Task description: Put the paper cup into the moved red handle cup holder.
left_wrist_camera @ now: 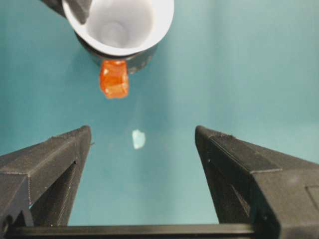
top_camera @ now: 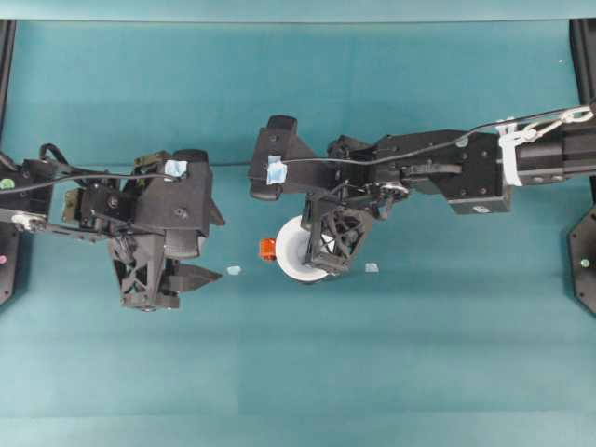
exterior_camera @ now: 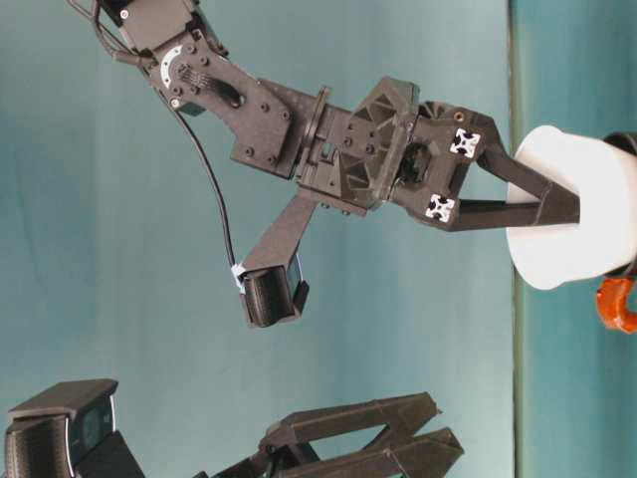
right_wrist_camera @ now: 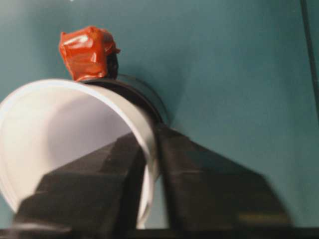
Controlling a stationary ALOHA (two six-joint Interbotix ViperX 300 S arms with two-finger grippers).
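The white paper cup (top_camera: 296, 250) stands in the glossy black red handle cup holder (left_wrist_camera: 144, 56), whose red-orange tab (top_camera: 267, 249) points left toward my left arm. My right gripper (top_camera: 328, 244) is shut on the cup's rim, one finger inside the wall and one outside, as the right wrist view shows (right_wrist_camera: 152, 144). In the table-level view the paper cup (exterior_camera: 572, 219) sits low against the holder (exterior_camera: 623, 141). My left gripper (top_camera: 191, 284) is open and holds nothing. It hovers left of the cup with its fingers (left_wrist_camera: 60, 154) aimed at the tab (left_wrist_camera: 113, 78).
Two small pale tape scraps lie on the teal table, one (top_camera: 234, 270) between my left gripper and the holder, the other (top_camera: 372, 267) just right of the cup. Black frame posts (top_camera: 585, 251) stand at the table's sides.
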